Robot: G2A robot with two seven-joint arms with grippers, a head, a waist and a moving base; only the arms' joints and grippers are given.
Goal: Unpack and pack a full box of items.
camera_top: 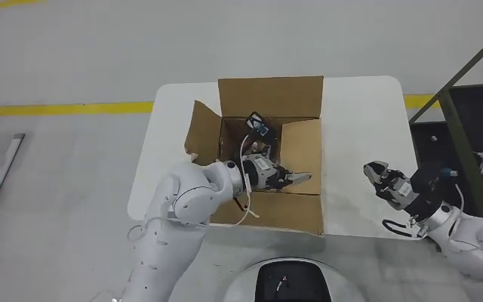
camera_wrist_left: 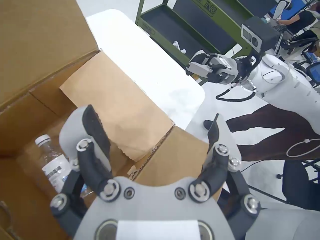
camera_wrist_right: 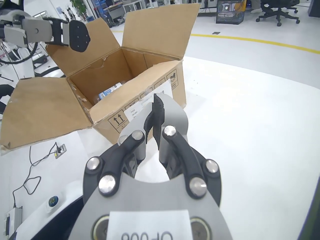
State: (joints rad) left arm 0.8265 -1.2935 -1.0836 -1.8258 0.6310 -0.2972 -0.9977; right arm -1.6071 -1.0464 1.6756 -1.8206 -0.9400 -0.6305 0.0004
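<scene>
An open cardboard box [camera_top: 272, 97] stands in the middle of the white table [camera_top: 362, 136], its flaps folded outward. My left gripper [camera_top: 300, 180] hangs over the box's near right corner, open and holding nothing [camera_wrist_left: 152, 131]. Below it a clear water bottle [camera_wrist_left: 53, 166] with a white cap lies on the box floor. My left wrist camera hangs over the box's far side. My right gripper [camera_top: 375, 170] hovers over the bare table right of the box, shut with nothing in it [camera_wrist_right: 156, 106]. From there the box [camera_wrist_right: 160, 31], the bottle [camera_wrist_right: 110, 92] and the left gripper [camera_wrist_right: 75, 36] are visible.
A green metal rack [camera_wrist_left: 200, 13] stands just beyond the table's right end [camera_top: 445, 113]. The box's right flap [camera_top: 302, 155] lies folded inward over part of the opening. Bare tabletop stretches right of the box.
</scene>
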